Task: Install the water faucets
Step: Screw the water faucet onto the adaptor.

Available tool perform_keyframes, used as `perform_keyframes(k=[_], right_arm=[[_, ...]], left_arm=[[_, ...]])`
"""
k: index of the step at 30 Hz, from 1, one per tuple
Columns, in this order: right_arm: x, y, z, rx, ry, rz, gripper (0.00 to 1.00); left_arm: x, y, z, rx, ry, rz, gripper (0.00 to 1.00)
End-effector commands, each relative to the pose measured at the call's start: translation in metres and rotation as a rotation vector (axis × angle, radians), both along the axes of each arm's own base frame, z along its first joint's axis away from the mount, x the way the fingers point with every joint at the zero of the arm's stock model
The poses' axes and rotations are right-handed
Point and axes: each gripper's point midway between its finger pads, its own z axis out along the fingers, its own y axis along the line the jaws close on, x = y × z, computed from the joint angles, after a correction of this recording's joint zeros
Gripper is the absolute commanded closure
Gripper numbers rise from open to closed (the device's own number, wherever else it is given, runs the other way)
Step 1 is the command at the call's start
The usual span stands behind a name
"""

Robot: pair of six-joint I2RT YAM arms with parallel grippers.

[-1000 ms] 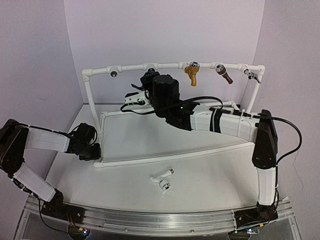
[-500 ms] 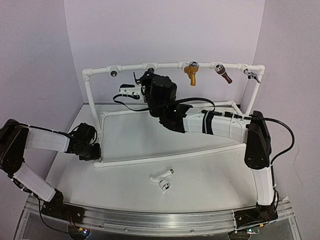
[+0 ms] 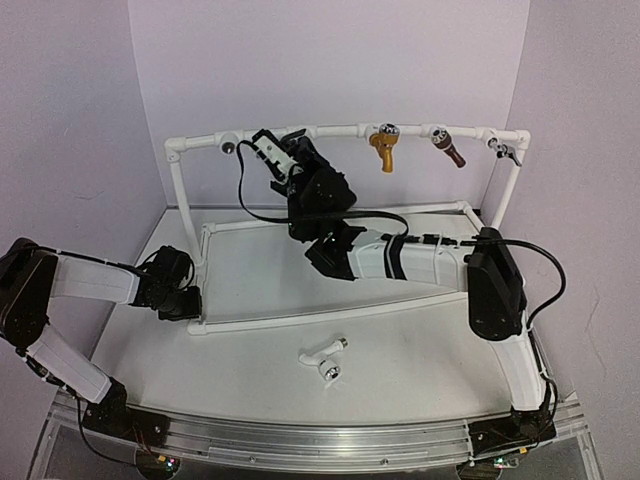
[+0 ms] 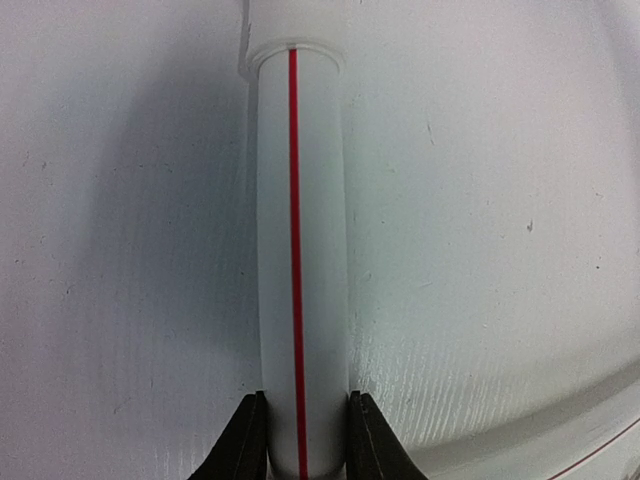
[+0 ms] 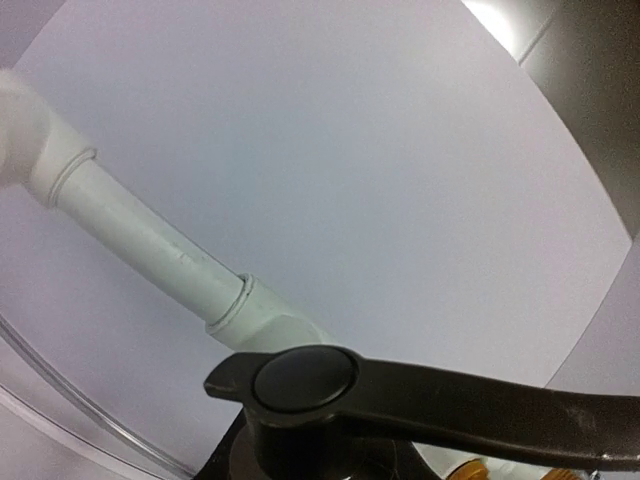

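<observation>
The black faucet (image 5: pixel 305 382), with a round cap and a thin lever running right, fills the bottom of the right wrist view just below a white tee fitting (image 5: pixel 262 318) on the top pipe. My right gripper (image 3: pixel 268 148) is raised to that top pipe (image 3: pixel 330 131) and is shut on the black faucet; its fingers are hidden in its own view. The white faucet (image 3: pixel 322 354) lies loose on the table in front of the frame. My left gripper (image 4: pixel 303 440) is shut on the frame's low white pipe (image 4: pixel 300 250), which has a red line along it.
A gold-yellow tap (image 3: pixel 383 148), a brown tap (image 3: pixel 449 150) and a small grey one (image 3: pixel 507 151) hang from the top pipe to the right. An open fitting (image 3: pixel 229 147) sits near its left end. The pipe frame's base (image 3: pixel 330 315) rests on the table.
My right arm has turned at the top pipe, and its gripper has closed on the black faucet there. The left arm and the white faucet have not moved.
</observation>
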Motion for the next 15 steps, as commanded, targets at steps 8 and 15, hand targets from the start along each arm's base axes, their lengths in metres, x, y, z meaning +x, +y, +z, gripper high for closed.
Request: perform_keyframes(k=[8,15], right_arm=[[-0.002,-0.077,-0.003,1.288,0.091,0.279,0.9],[-0.02,-0.071,0.016,1.335,0.167,0.462,0.43]], left_arm=[[-0.01,-0.059,0.009,-0.186,0.009,-0.214,1.0],[-0.009,-0.06,0.009,-0.189,0.006,-0.217,1.0]])
